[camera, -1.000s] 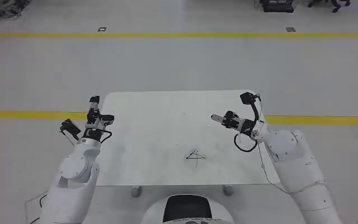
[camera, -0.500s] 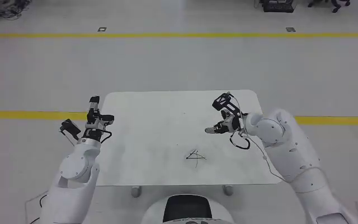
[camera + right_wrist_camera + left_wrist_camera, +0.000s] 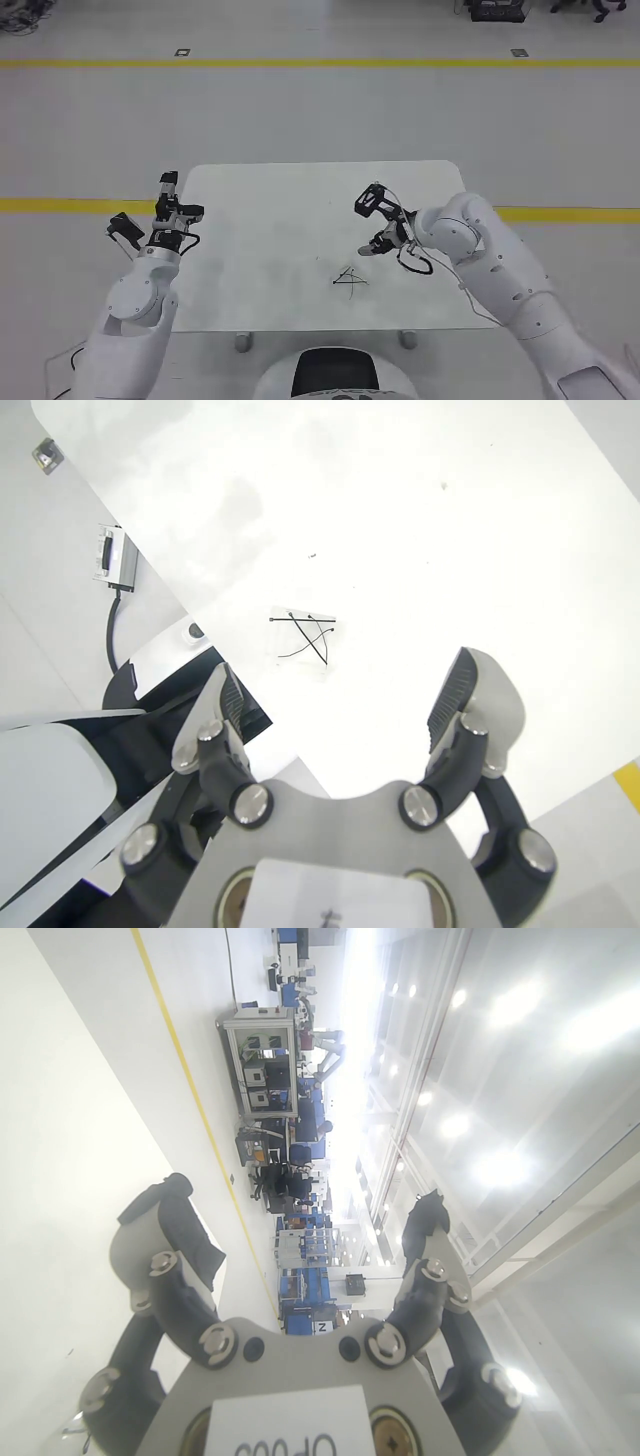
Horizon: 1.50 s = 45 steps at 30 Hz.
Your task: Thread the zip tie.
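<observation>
Thin black zip ties (image 3: 349,279) lie crossed in a small heap on the white table (image 3: 270,220), near its front edge. In the right wrist view the zip ties (image 3: 310,637) lie a short way ahead of my right gripper (image 3: 345,695), which is open and holds nothing. From above, my right gripper (image 3: 372,248) hangs over the table just right of and behind the ties. My left gripper (image 3: 168,196) is at the table's left edge, pointing away from the ties; the left wrist view shows my left gripper (image 3: 300,1228) open and empty.
A grey box with a black cable (image 3: 114,562) lies on the floor off the table's edge. Yellow floor lines (image 3: 320,63) run behind the table. Bare tabletop surrounds the ties.
My right arm has swung in from the table's right edge toward the front middle, bringing its gripper close to the zip ties. The left arm has not moved.
</observation>
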Motion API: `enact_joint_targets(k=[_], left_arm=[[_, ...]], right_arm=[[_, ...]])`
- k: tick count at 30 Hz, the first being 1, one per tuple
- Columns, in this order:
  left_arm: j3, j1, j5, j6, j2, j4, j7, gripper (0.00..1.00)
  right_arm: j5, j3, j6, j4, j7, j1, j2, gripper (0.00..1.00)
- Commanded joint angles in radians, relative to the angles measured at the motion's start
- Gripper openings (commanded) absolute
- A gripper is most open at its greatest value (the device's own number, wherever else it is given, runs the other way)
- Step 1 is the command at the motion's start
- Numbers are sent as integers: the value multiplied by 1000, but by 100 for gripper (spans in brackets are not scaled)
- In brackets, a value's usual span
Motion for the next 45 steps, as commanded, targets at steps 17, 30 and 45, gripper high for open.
enact_joint_targets(k=[17,30,45], left_arm=[[0,0,0,0,0,0,0,100],[0,0,0,0,0,0,0,100],[0,0,0,0,0,0,0,100]], right_arm=[[2,-654,0,189,116,421,-25,100],[31,-744,0,229,48,426,-38,100],[76,-841,0,361,-6,465,-95,100]])
